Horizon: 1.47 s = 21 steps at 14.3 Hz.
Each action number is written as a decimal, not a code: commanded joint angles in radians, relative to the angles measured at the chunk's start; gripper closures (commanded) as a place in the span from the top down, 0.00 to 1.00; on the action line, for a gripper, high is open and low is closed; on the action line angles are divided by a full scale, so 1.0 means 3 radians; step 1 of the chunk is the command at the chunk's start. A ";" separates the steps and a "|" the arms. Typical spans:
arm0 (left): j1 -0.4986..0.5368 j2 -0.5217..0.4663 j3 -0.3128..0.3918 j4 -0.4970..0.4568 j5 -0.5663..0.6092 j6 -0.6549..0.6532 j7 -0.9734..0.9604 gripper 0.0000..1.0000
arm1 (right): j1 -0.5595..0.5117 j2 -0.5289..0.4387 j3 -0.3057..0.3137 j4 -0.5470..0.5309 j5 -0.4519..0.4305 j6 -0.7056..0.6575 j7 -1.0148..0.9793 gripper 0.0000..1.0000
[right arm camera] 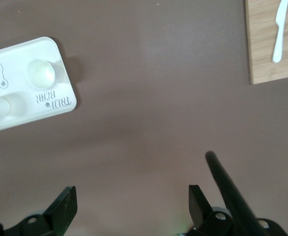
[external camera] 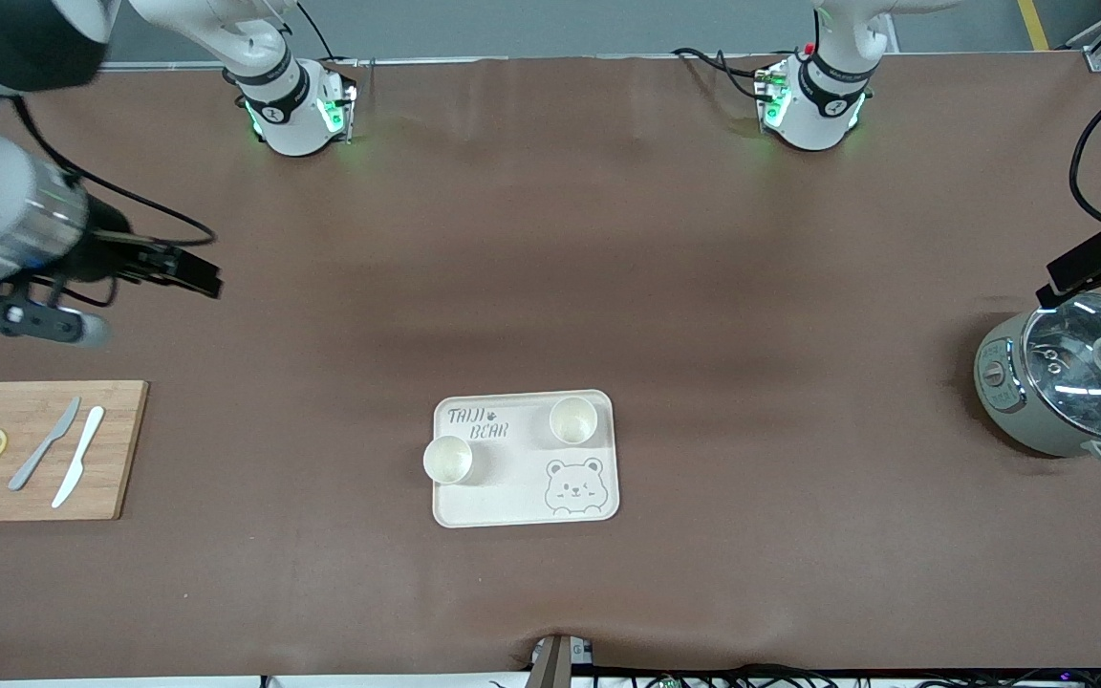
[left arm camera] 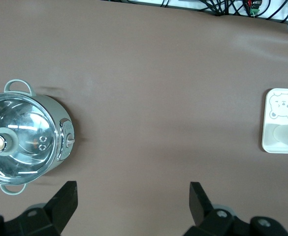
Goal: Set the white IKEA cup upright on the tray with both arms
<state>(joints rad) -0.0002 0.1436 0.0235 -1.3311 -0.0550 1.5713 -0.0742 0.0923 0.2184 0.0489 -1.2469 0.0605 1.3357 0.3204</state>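
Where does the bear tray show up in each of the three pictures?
Front view: tray low in the middle, two cups on it.
Left wrist view: tray cut off at the picture's edge, bear face visible.
Right wrist view: tray in an upper corner.
Shared landmark: the bear face.

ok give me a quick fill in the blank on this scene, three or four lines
1. Two white cups stand upright on the ____.
2. The two knives lie on the wooden ____.
3. The pot wears a ____ lid.
4. Both grippers, left gripper and right gripper, are ____.

Missing: tray; cutting board; glass; open
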 commanded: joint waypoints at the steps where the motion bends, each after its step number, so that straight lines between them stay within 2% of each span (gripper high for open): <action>1: 0.0006 0.0007 0.0004 0.0060 0.0071 -0.0058 0.0007 1.00 | -0.0424 -0.0278 0.0042 -0.0307 0.0054 0.0012 -0.0646 1.00; 4: 0.0006 0.0007 0.0004 0.0060 0.0071 -0.0053 0.0007 1.00 | -0.0757 -0.0263 0.0042 -0.0420 0.0059 0.0088 -0.1102 1.00; 11: 0.0001 0.0012 -0.0002 0.0060 0.0071 -0.0053 0.0002 1.00 | -0.0773 -0.0258 0.0042 -0.0824 -0.0105 0.0584 -0.1196 1.00; 21: -0.0014 0.0012 -0.0007 0.0060 0.0066 -0.0048 -0.0003 1.00 | -0.0742 -0.0278 0.0062 -0.0722 -0.0104 0.0584 -0.1206 1.00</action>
<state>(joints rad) -0.0001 0.1436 0.0254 -1.3310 -0.0550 1.5713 -0.0741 -0.1314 0.1555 0.0622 -1.4610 0.0433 1.5101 -0.0309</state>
